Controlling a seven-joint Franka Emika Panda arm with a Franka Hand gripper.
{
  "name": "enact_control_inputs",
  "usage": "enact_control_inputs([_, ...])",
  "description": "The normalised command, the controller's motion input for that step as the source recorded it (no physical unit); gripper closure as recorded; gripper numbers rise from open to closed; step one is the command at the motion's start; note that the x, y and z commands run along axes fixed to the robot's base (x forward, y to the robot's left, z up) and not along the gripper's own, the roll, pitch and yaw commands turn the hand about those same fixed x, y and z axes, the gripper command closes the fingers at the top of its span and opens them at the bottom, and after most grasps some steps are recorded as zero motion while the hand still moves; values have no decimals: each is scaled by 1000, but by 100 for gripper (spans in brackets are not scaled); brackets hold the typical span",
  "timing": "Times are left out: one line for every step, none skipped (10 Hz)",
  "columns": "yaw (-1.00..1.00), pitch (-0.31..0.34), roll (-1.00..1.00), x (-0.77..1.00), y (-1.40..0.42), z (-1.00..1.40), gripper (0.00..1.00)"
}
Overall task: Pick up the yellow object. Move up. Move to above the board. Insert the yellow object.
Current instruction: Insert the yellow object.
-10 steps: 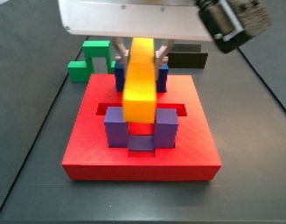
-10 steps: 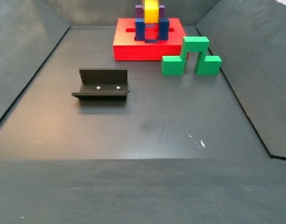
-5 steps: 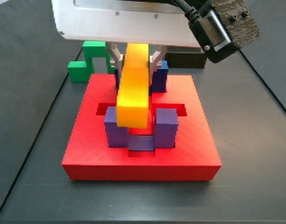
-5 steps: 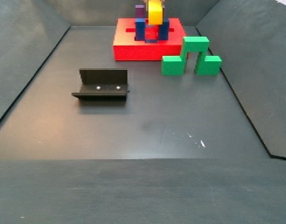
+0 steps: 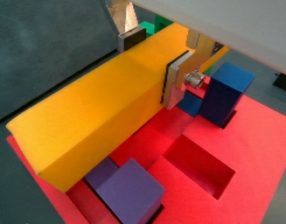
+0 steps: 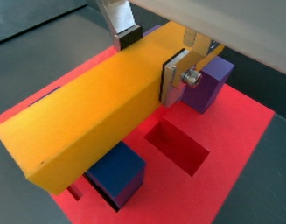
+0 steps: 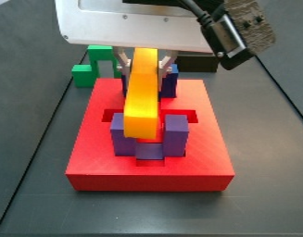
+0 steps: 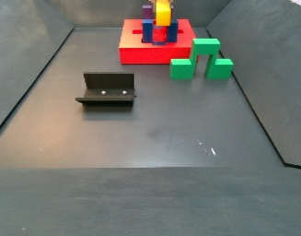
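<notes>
white tool [image 7: 151,57], silver fingers [image 5: 180,77]

Dark floor [image 8: 153,138]: board [image 8: 138,53] at far edge, green block [image 8: 200,61] beside it, fixture [image 8: 107,90] mid-left; claw [image 7: 160,57] over board.

yellow object [image 7: 143,93] tilted lower toward board [image 7: 147,159], end effector [image 5: 155,61] descended

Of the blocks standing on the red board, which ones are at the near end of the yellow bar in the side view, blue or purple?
The purple blocks flank the yellow bar held in the gripper; the blue ones stand farther back on the board.
</notes>
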Motion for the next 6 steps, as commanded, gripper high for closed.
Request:
enact_control_inputs([29,0,106,331,-49,-17,100])
enact_control_inputs([0,3,110,186,-49,-23,100])
enact_control_inputs([0,10,116,77,-46,-34,100])
enact_control_inputs([0,1,134,0,-43,-103,100])
enact_control_inputs([0,0,131,0,-31,-126,100])
enact_control_inputs([0,0,117,0,-29,-143,100])
